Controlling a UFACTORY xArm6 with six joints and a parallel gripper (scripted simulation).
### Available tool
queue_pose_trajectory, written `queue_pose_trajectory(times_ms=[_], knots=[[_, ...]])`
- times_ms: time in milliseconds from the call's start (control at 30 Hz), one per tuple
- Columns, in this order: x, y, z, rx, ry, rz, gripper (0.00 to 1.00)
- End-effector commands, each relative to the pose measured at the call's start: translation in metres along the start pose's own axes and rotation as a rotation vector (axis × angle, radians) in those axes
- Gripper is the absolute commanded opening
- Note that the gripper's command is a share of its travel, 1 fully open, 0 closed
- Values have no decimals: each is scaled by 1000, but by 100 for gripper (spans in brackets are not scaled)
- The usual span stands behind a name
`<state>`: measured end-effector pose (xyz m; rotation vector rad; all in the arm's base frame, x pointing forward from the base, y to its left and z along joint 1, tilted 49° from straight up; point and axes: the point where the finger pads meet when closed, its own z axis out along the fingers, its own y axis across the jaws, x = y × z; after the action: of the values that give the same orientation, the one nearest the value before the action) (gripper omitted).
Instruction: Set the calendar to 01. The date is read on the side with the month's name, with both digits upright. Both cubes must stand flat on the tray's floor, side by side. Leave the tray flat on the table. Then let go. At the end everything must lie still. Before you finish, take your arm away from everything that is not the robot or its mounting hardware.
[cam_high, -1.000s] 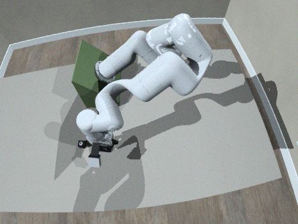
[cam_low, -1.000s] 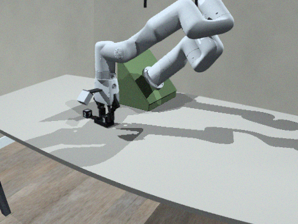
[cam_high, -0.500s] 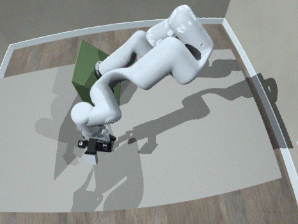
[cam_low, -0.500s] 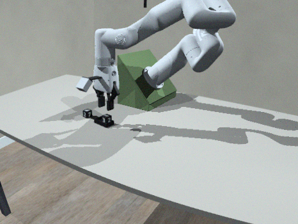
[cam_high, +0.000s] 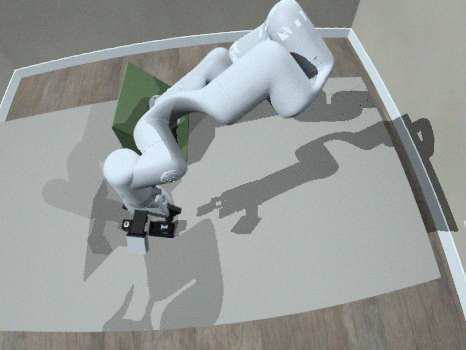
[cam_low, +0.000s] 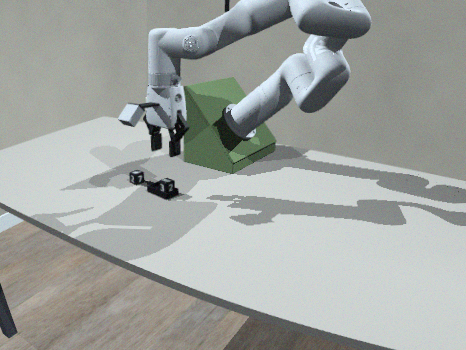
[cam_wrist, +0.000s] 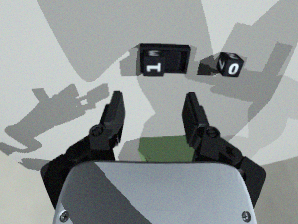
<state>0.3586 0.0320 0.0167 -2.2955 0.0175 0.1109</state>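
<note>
The black tray (cam_high: 152, 229) (cam_low: 156, 189) (cam_wrist: 187, 60) lies on the table. One black cube (cam_high: 164, 228) (cam_low: 167, 185) (cam_wrist: 152, 66) is in one end of it, on the left in the wrist view; a white 1 shows there, turned sideways, with a 3 on an adjoining face. The tray's other end is empty. The other cube (cam_high: 127, 224) (cam_low: 136, 176) (cam_wrist: 230, 65) lies on the table beyond the empty end, showing a 0 in the wrist view. My gripper (cam_low: 165, 152) (cam_wrist: 154, 102) is open and empty, raised above the tray and cubes. The month's name is not readable.
The green wedge-shaped base (cam_high: 137, 100) (cam_low: 205, 135) (cam_wrist: 167, 148) stands behind the tray. The pale table top (cam_high: 300, 260) (cam_low: 325, 250) carries broad arm shadows. The table's front edge lies well away from the tray.
</note>
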Motion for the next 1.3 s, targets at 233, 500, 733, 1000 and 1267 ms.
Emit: queue_pose_trajectory(times_ms=[233,500,733,1000,1267], knots=[[1,0,-2,-1,3,-1,100],[1,0,-2,-1,3,-1,100],[1,2,-1,-1,3,26,100],[4,24,1,-2,4,304,100],[5,43,4,-3,5,550,100]])
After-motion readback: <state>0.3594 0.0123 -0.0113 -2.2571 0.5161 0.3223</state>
